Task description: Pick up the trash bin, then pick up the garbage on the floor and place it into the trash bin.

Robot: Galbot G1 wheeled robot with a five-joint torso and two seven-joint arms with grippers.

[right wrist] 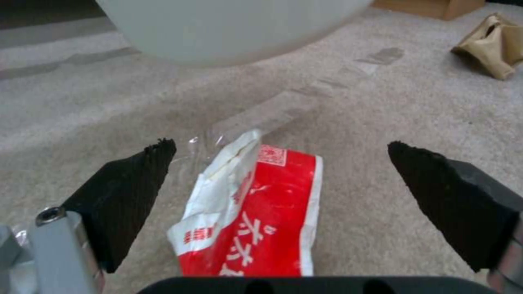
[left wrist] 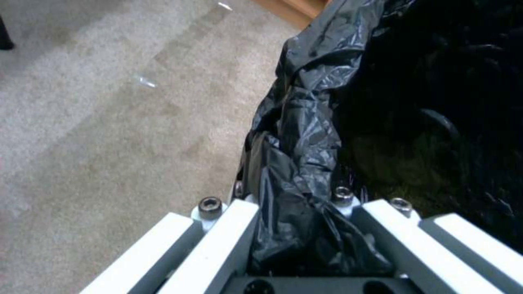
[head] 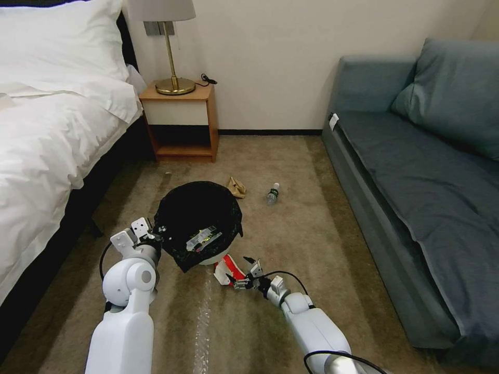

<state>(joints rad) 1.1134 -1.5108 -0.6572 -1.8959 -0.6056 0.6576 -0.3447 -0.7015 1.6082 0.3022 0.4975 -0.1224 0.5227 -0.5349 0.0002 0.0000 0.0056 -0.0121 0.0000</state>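
Observation:
My left gripper point(head: 156, 232) is shut on the left rim of the trash bin point(head: 197, 218), a white bin with a black bag liner point(left wrist: 305, 134) bunched between the fingers. A shiny snack wrapper point(head: 202, 239) lies inside the bin. In the right wrist view the bin's white underside point(right wrist: 229, 28) hangs just beyond the red-and-white carton point(right wrist: 261, 216), a piece of garbage on the carpet. My right gripper point(right wrist: 280, 145) is open and low, one black pad on each side of the carton point(head: 226, 270). A tan paper wad point(head: 236, 187) and a small clear bottle point(head: 272, 194) lie beyond the bin.
A bed point(head: 47, 135) runs along the left and a grey sofa point(head: 416, 171) along the right. A wooden nightstand point(head: 179, 122) with a brass lamp stands against the back wall. Open carpet lies between bed and sofa.

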